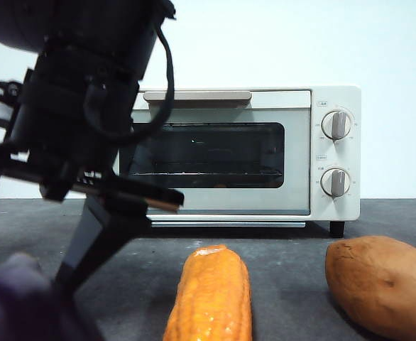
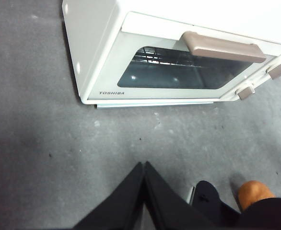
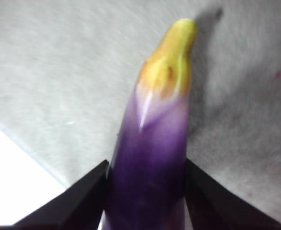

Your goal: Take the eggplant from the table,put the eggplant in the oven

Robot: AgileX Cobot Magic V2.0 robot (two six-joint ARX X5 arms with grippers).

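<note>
The eggplant [image 3: 155,134] is glossy purple with a yellow-green stem cap, and my right gripper [image 3: 146,163] is shut on its body above the grey table [image 3: 59,72]. A blurred purple mass at the front view's lower left corner looks like the same eggplant [image 1: 13,298]. The cream oven [image 1: 222,153] stands at the back with its door closed, and it also shows in the left wrist view as the oven [image 2: 179,62]. My left gripper [image 2: 144,165] is shut on nothing, in front of the oven's left end. My right gripper's dark arm [image 1: 80,106] fills the front view's upper left.
An orange corn cob [image 1: 211,298] lies in front of the oven, with a brown sweet potato [image 1: 382,284] to its right. The sweet potato's end [image 2: 253,194] shows beside a dark part [image 2: 203,196] in the left wrist view. Bare table [image 1: 286,249] lies between corn and oven.
</note>
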